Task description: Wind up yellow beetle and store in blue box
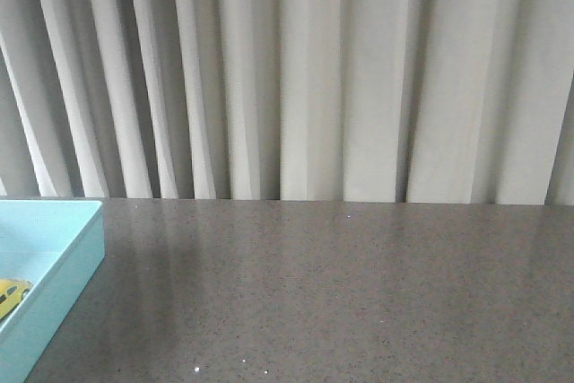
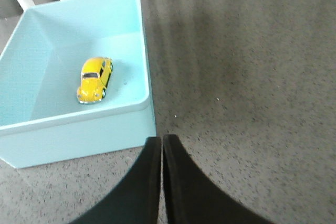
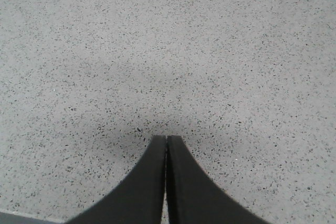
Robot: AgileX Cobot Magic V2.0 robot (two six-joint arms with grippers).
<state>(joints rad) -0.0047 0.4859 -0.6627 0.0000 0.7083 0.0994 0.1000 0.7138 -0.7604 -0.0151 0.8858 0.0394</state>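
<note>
While I watch the feeds, the yellow beetle (image 2: 94, 79) already sits inside the blue box (image 2: 146, 56), standing on its wheels on the pale floor, nearer the box wall that faces my left gripper (image 2: 162, 141) than the far wall, and apart from every side. From the front camera I catch only a sliver of the beetle (image 1: 11, 295) just inside the box (image 1: 63, 280), which lies at the left end of the dark speckled table (image 1: 341, 293), with the pale curtain (image 1: 314, 69) hanging behind the table's far edge. My left gripper hovers outside the box, just beside its near corner and over bare tabletop, its two black fingers pressed together with nothing between them. My right gripper (image 3: 166, 141) is likewise closed on nothing, above plain speckled surface well away from the box; neither box nor beetle shows in that wrist feed. Judging by this layout, I take the storing part as done: the toy is in its container and both tools are clear of it. Whether the winding was carried out I cannot tell from these views, since nothing on the car shows it. If it was, I judge that nothing is left except parking the arms
</note>
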